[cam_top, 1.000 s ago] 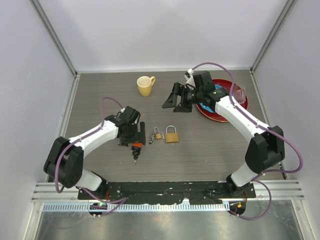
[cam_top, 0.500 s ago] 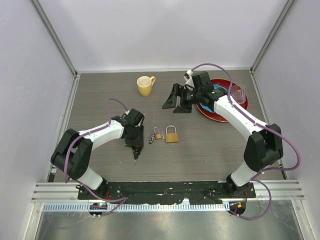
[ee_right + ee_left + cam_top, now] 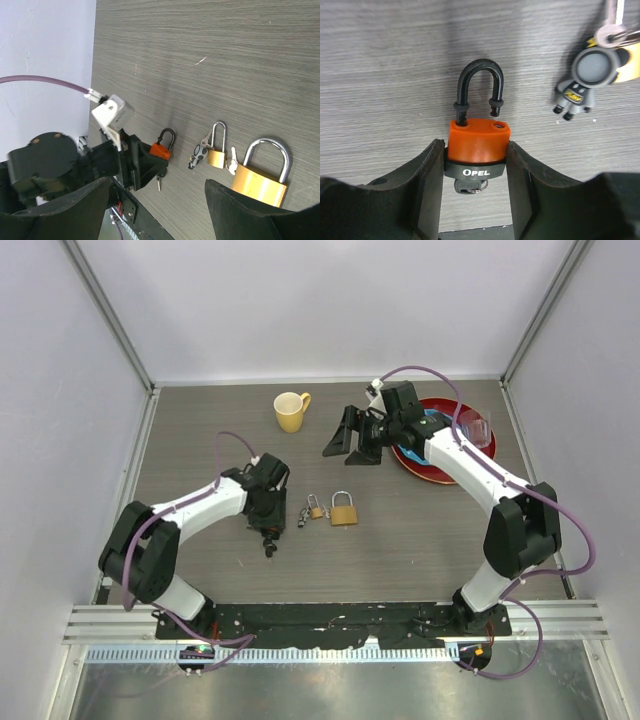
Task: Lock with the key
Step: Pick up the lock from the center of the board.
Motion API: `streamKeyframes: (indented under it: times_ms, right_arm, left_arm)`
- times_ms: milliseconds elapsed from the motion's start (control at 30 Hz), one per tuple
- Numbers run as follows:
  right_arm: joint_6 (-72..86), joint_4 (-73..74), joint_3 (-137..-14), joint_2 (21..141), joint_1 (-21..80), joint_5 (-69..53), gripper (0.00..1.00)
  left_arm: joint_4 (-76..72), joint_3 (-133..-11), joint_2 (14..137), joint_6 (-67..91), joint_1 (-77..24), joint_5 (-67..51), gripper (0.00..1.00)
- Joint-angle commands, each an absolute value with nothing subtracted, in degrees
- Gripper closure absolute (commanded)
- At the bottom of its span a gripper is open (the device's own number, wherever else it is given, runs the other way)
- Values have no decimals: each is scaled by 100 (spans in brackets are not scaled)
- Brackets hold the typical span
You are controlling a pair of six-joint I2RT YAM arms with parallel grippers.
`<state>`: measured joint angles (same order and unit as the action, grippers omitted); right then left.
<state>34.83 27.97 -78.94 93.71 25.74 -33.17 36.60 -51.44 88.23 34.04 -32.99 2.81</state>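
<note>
I observed that the left gripper [image 3: 268, 524] had closed from wide apart onto the orange padlock [image 3: 478, 144]. Its fingers [image 3: 427, 186] clamped both sides of the body, near left on the table [image 3: 200, 430], beside the brass padlocks [image 3: 343, 512]. The right gripper [image 3: 352, 438] hung released, above mid-table. The shackle [image 3: 479, 80] stood unlatched and the key [image 3: 468, 187] was seated. I judged the body secured and the locking outstanding.

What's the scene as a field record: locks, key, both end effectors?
left end effector: shut on orange padlock
shackle: open, one leg out of the body
key: sticking out of the orange padlock's base
right end effector: open, holding nothing
other locks: small brass padlock, large brass padlock, both ungripped
also: yellow mug, red plate
</note>
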Motion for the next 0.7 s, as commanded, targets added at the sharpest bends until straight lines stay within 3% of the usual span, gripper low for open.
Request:
streamKeyframes:
  times_ms: [0, 433, 667]
  right_arm:
    - [3612, 2610, -8349, 9492, 2558, -3436, 18]
    - [3928, 1899, -8596, 9615, 2558, -4516, 18]
    - [4157, 1399, -8605, 9659, 2786, -5132, 20]
  left_arm:
    - [4051, -5922, 8018, 3112, -3331, 668, 100]
    - [4061, -6802, 6716, 2593, -3322, -807, 100]
    - [3972, -7198, 6714, 2663, -3322, -1371, 100]
